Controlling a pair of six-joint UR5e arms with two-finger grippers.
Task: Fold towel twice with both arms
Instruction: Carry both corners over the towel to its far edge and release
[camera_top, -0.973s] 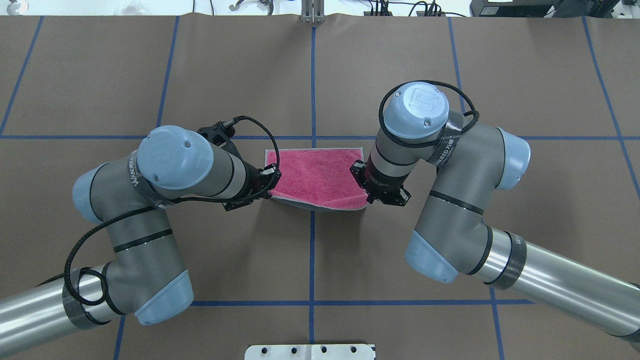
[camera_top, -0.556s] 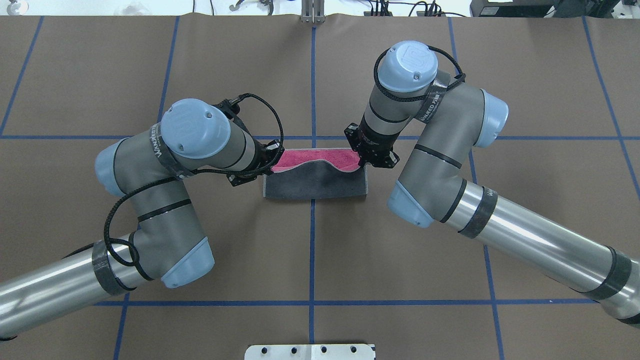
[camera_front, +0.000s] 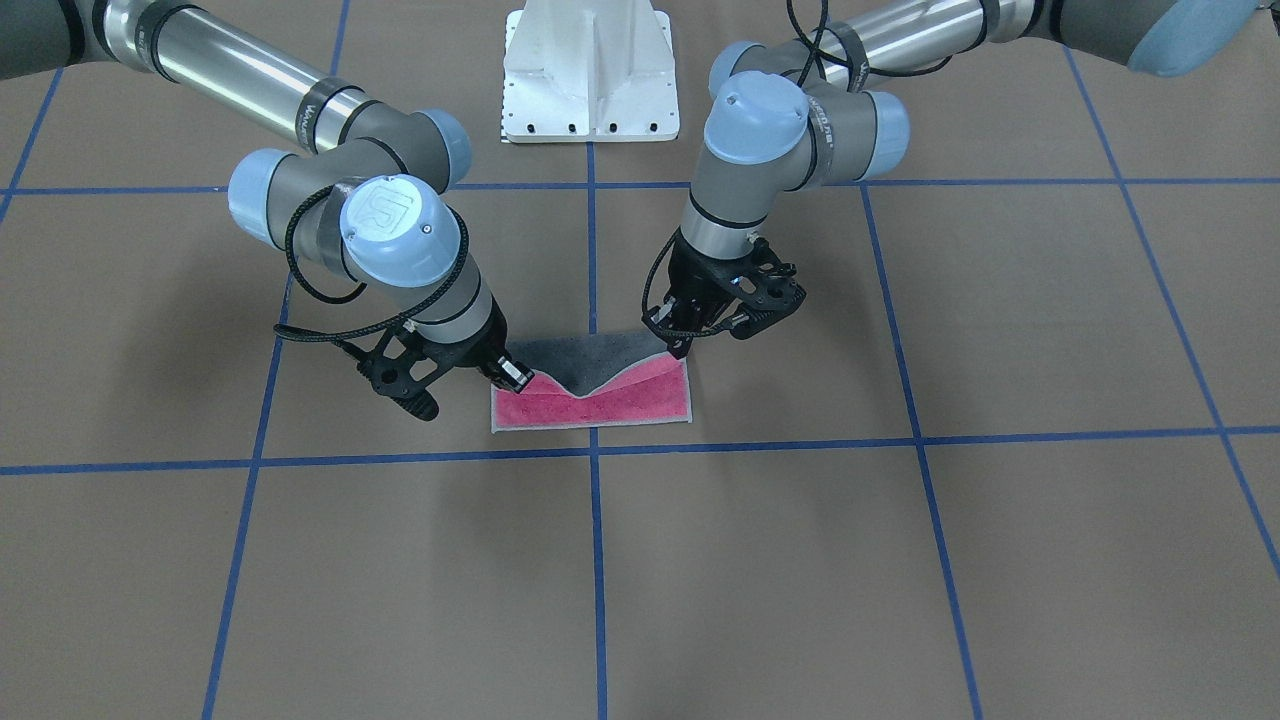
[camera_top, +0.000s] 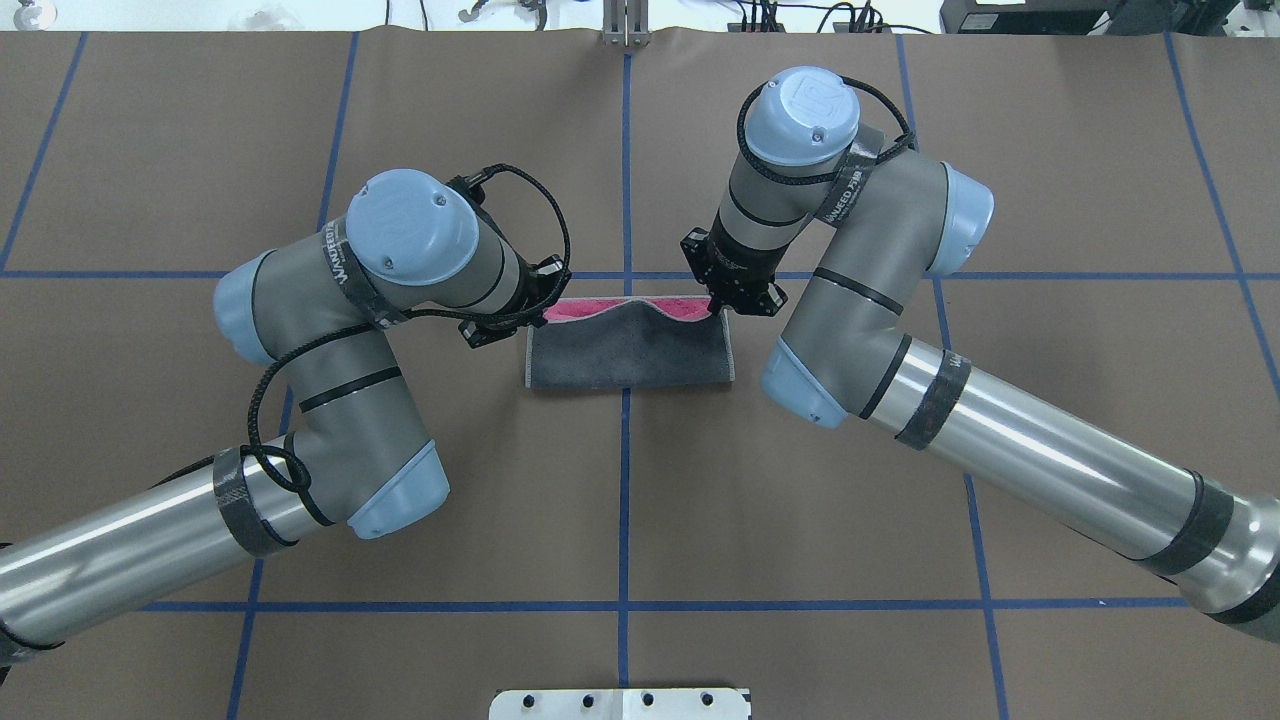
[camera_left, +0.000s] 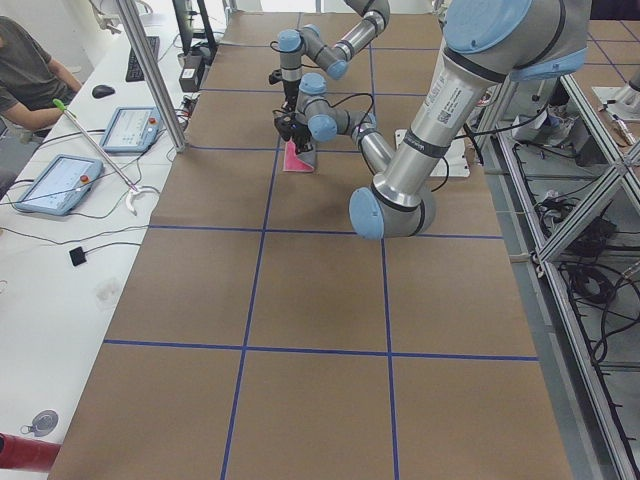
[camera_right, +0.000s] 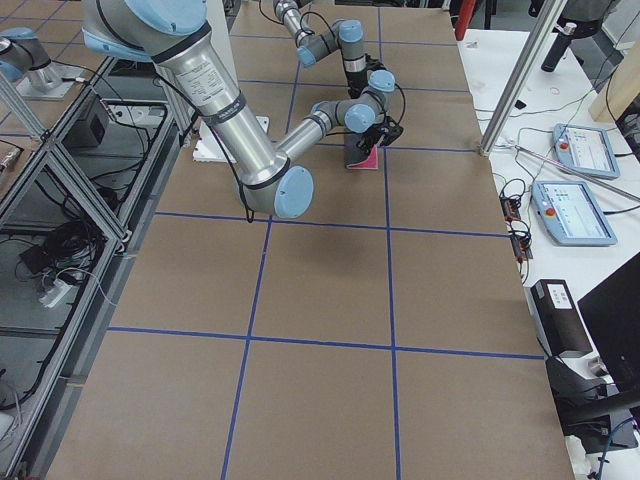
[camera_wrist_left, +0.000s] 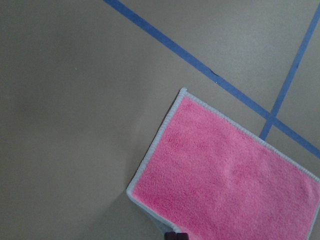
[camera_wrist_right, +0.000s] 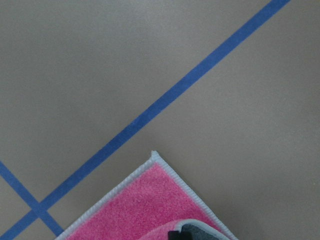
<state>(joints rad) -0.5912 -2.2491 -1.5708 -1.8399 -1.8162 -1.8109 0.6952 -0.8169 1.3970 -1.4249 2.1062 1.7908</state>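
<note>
The towel (camera_top: 628, 352) lies at the table's middle, folded over on itself. Its dark grey face is up and a thin pink strip (camera_top: 590, 308) shows along the far edge. In the front-facing view the pink lower layer (camera_front: 600, 408) lies flat and the grey flap (camera_front: 590, 355) sags in the middle. My left gripper (camera_top: 540, 306) is shut on the flap's left corner. My right gripper (camera_top: 718, 304) is shut on the flap's right corner. Both hold the corners low over the far edge. The left wrist view shows the pink face (camera_wrist_left: 225, 185); the right wrist view shows a pink corner (camera_wrist_right: 140, 210).
The white pedestal base (camera_front: 590, 70) stands at the robot's side of the table. Blue tape lines (camera_top: 625, 500) grid the brown table cover. A side table with tablets (camera_left: 50, 185) and a seated person (camera_left: 30, 65) is beyond the table's far edge.
Both grippers carried the towel's near edge up and over toward the far edge. The grey face now covers nearly all the pink, and the flap sits lower.
</note>
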